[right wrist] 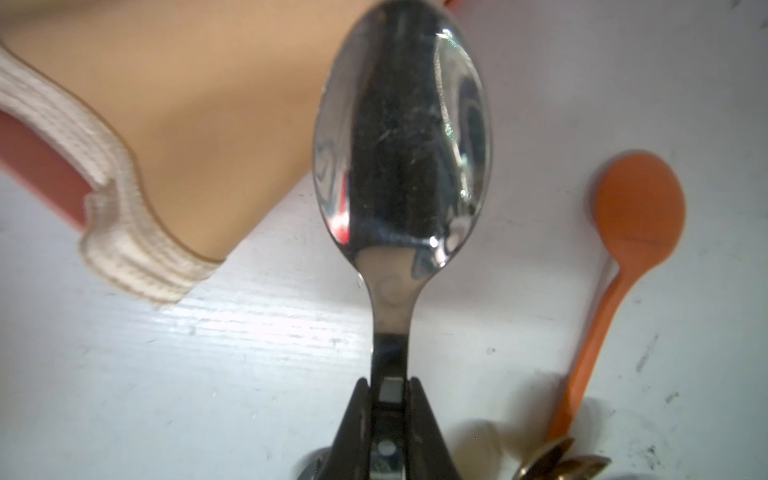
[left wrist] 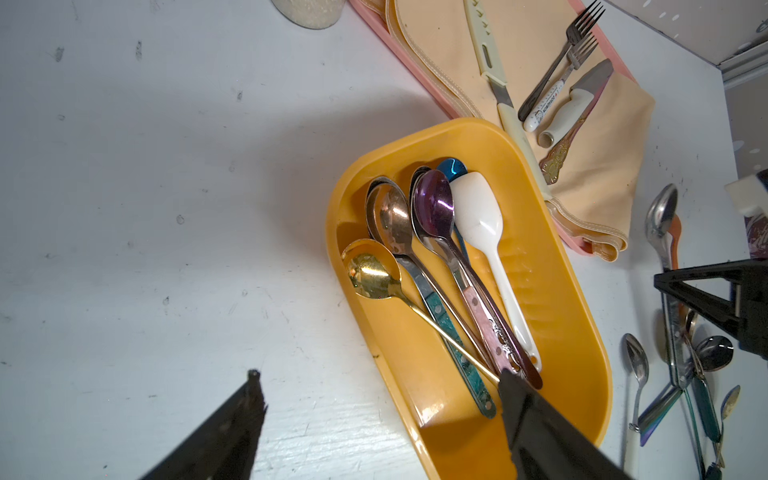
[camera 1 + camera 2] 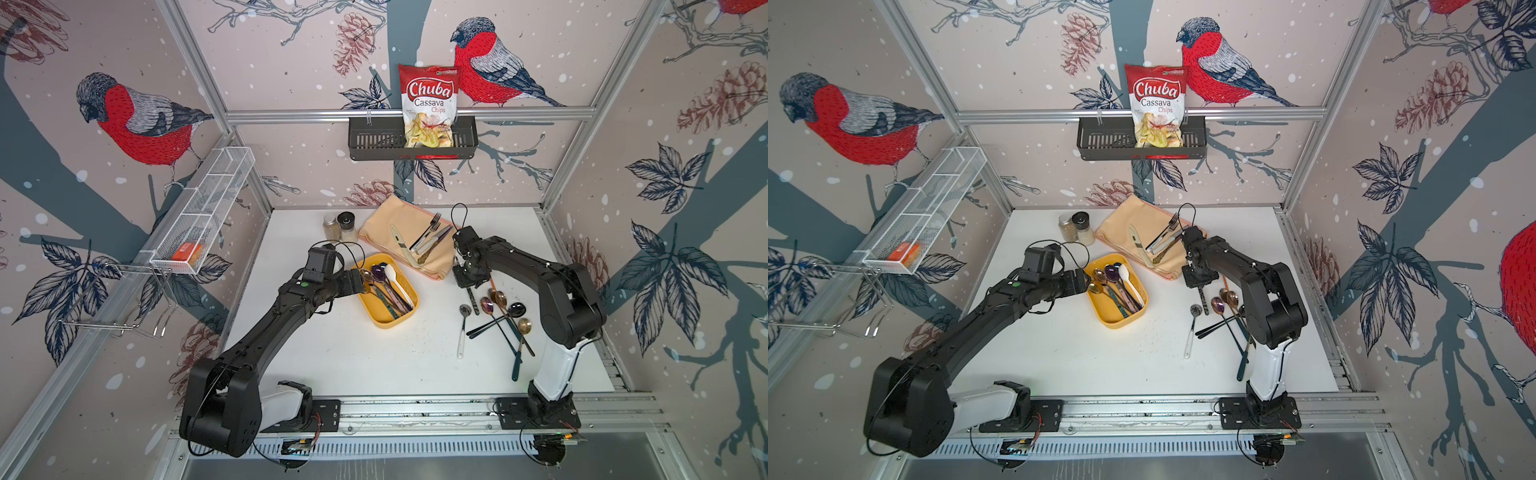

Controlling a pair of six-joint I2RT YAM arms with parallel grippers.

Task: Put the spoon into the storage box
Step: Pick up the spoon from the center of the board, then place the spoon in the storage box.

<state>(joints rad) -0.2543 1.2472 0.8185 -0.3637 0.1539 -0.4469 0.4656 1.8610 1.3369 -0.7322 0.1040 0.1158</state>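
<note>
The job is partly done. The yellow storage box (image 3: pixel 384 320) sits in the middle of the white table (image 3: pixel 374 365). A bunch of spoons (image 2: pixel 434 208) lie inside it side by side: a gold one, a brown one, a purple one, a white one, and a bit of a blue one peeking out.

The right claw (image 1: pixel 390 386) is clenched on the thin neck of a shiny silver spoon (image 1: pixel 401 137). The round part of the spoon sticks out in front of the claw. I think the spoon is lifted a little off the table, but I cannot be sure. In both top views this claw hangs by the near corner of the tan cloth (image 3: pixel 382 232). It is to the right of the box and apart from it. So this spoon is not in the box yet.

The left claw (image 2: pixel 379 374) is released. Its two fingers are spread wide with nothing held between them. It hovers by the left edge of the box.

What is left, I think: the right claw has to carry its spoon over the box and let go. A pile of spoons (image 3: pixel 516 309) also lies on the table near the right arm, and an orange spoon (image 1: pixel 636 208) lies close to the right claw. The forks and knives on the cloth are not spoons.
</note>
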